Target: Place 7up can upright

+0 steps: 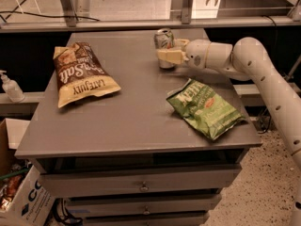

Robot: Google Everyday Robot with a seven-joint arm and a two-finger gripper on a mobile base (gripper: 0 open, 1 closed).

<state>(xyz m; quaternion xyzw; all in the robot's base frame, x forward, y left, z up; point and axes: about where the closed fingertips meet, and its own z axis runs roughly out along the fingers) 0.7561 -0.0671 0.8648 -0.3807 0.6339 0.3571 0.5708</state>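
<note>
We see the end effector (165,54), reaching in from the right at the far side of the grey tabletop (136,117), opening around the lower body of the small silver-white 7up can with green lettering (163,37). One cream finger crosses the can's near face and the other is hidden behind it. The can looks upright or close to it, with its top rim showing above the fingers. It sits far and slightly right of centre, and we cannot tell whether its base is fully seated on the tabletop or just above it. That is the main risk as we judge it: letting go while the base is off the surface or slightly tilted could make the light can rock and tip over. A finger dragging along the can's side as it pulls away could also knock it down or roll it toward the far edge. Further out, the white jointed arm (256,62) passes to the right of the crinkled green chip bag (204,108) at the near right, so a low retreat might brush it. The brown-and-yellow chip bag (81,74) at the left lies well apart.
</note>
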